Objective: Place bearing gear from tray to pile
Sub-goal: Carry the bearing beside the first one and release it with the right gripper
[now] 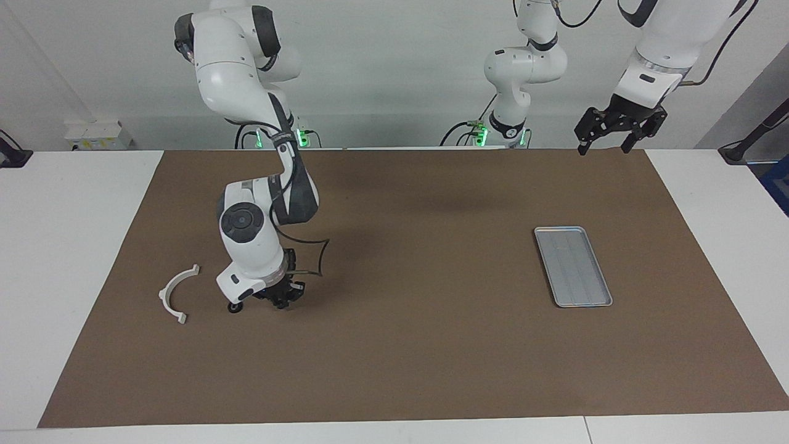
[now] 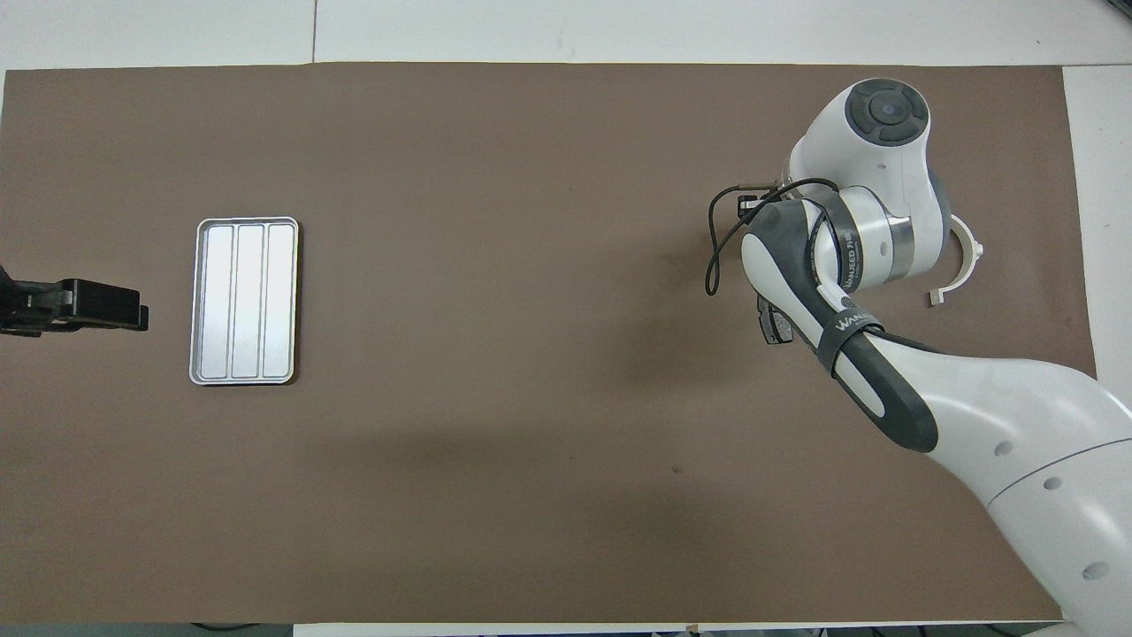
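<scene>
The silver tray [image 1: 573, 266] lies empty on the brown mat toward the left arm's end; it also shows in the overhead view [image 2: 245, 301]. The white half-ring bracket [image 1: 177, 295] of the pile lies toward the right arm's end, partly covered by the arm in the overhead view [image 2: 962, 261]. My right gripper [image 1: 281, 300] is down at the mat beside the bracket; its dark tip shows under the arm from above [image 2: 773, 324]. A small dark round part [image 1: 234, 307] sits on the mat between gripper and bracket. The brake pads are hidden. My left gripper [image 1: 618, 132] [image 2: 141, 317] waits raised and open, beside the tray.
The brown mat [image 1: 400, 345] covers most of the white table. The right arm's elbow and forearm [image 2: 884, 195] hang over the pile area and hide the mat beneath them.
</scene>
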Available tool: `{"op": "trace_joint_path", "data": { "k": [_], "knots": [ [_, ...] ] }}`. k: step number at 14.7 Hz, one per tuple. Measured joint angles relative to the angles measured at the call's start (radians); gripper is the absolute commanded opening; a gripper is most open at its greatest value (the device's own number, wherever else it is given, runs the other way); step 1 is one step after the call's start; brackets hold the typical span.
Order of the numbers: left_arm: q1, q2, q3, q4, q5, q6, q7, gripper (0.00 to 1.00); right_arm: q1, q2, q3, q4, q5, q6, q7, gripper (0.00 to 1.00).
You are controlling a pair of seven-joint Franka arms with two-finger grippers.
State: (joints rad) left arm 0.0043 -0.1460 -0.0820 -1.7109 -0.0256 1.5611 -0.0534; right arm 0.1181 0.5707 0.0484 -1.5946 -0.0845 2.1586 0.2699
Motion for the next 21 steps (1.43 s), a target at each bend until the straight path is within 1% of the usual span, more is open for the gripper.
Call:
{"op": "trace_joint_path", "data": {
  "k": [3,7,8,9,10,17,21],
  "knots": [
    [0.0,-0.001,0.0,0.0,-0.003,-0.016,0.0,1.0,-0.011,0.006,0.0,-0.015,0.0,0.039,-0.028,0.0],
    [-0.001,-0.001,0.0,0.0,-0.006,-0.019,0.001,1.0,-0.012,0.006,0.0,-0.016,0.0,0.042,-0.028,0.0],
    [-0.002,-0.001,-0.001,0.0,-0.007,-0.019,0.002,1.0,-0.011,0.006,0.001,-0.017,0.0,0.044,-0.028,0.11],
    [-0.003,-0.001,-0.001,0.0,-0.009,-0.019,0.002,1.0,-0.012,0.006,0.001,-0.02,0.0,0.052,-0.028,0.57],
    [-0.004,-0.001,-0.001,0.0,-0.01,-0.019,0.003,1.0,-0.013,0.006,0.001,-0.026,0.0,0.063,-0.028,1.0],
    [-0.009,-0.001,-0.001,0.0,-0.011,-0.019,0.003,1.0,-0.014,-0.001,0.002,-0.033,0.0,0.077,-0.028,1.0],
    [-0.009,-0.001,-0.001,0.0,-0.011,-0.018,0.003,1.0,-0.018,-0.038,0.001,-0.03,0.0,0.077,-0.028,1.0]
  ]
}}
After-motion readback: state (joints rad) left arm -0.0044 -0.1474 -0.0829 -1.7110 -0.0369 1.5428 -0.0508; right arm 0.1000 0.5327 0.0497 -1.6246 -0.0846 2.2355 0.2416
